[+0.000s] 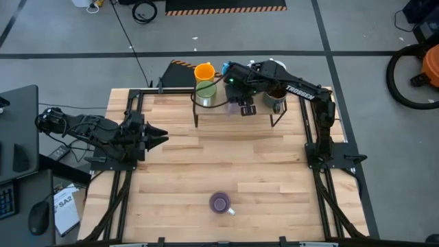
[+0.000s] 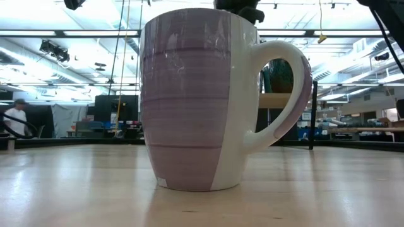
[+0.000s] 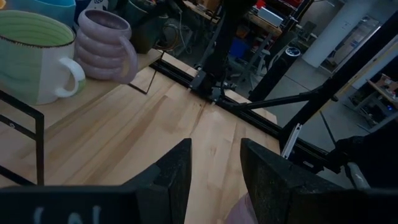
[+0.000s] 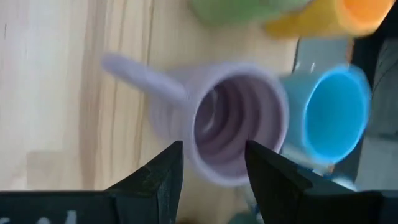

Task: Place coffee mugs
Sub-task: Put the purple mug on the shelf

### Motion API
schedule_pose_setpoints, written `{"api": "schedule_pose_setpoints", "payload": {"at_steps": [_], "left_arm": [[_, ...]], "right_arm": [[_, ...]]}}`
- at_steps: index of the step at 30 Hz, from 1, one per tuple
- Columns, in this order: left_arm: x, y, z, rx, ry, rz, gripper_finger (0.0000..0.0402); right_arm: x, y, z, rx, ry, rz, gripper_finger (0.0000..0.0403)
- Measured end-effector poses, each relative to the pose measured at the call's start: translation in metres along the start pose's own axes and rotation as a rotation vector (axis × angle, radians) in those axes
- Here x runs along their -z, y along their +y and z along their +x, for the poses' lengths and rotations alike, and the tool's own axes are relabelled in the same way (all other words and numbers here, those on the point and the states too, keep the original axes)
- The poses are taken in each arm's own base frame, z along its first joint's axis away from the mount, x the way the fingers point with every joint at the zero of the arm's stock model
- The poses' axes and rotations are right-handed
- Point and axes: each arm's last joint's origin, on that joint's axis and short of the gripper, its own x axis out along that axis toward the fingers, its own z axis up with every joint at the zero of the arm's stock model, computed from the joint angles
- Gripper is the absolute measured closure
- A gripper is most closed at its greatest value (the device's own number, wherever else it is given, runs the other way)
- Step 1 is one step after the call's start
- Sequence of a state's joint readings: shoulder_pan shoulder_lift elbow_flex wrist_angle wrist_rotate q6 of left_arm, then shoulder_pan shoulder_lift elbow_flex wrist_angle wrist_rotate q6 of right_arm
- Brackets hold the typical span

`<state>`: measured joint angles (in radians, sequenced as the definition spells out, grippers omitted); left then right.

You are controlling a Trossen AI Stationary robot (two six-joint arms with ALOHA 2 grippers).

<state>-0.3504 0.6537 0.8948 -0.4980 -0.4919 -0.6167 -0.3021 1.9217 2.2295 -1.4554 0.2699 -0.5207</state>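
High view: wooden table (image 1: pixel 178 165) on grey floor | right tool (image 4: pixel 211 163) wide above ribbed lilac mug (image 4: pixel 239 118) | left tool (image 3: pixel 214 168) wide

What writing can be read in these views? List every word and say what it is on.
"TROSSEN": white letters on the dark right arm.
"SA2": on the white paper sheet beside the table; its smaller print is too small to read.
No text shows on the lilac and white ceramic mug.

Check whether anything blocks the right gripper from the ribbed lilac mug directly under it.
Nothing visible does. The right gripper hangs open above the ribbed lilac mug, with only air between. The blue mug crowds one side and the green mug sits close by.
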Motion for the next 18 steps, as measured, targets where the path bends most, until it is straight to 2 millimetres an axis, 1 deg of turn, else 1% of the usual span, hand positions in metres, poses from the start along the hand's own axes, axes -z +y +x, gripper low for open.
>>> {"api": "schedule_pose_setpoints", "payload": {"at_steps": [5,10,15,18], "left_arm": [[0.0,0.0,0.0,0.0,0.0,0.0,0.0259],[0.0,0.0,0.0,0.0,0.0,-0.001,0.0259],[0.0,0.0,0.0,0.0,0.0,0.0,0.0259],[0.0,0.0,0.0,0.0,0.0,0.0,0.0259]], "right_arm": [[0.01,0.0,0.001,-0.018,0.098,0.061,0.0226],[0.013,0.001,-0.002,-0.008,0.118,0.099,0.0226],[0.017,-0.004,-0.001,0.019,0.135,0.138,0.0227],[0.019,-0.008,0.001,-0.021,0.122,0.181,0.0227]]}}
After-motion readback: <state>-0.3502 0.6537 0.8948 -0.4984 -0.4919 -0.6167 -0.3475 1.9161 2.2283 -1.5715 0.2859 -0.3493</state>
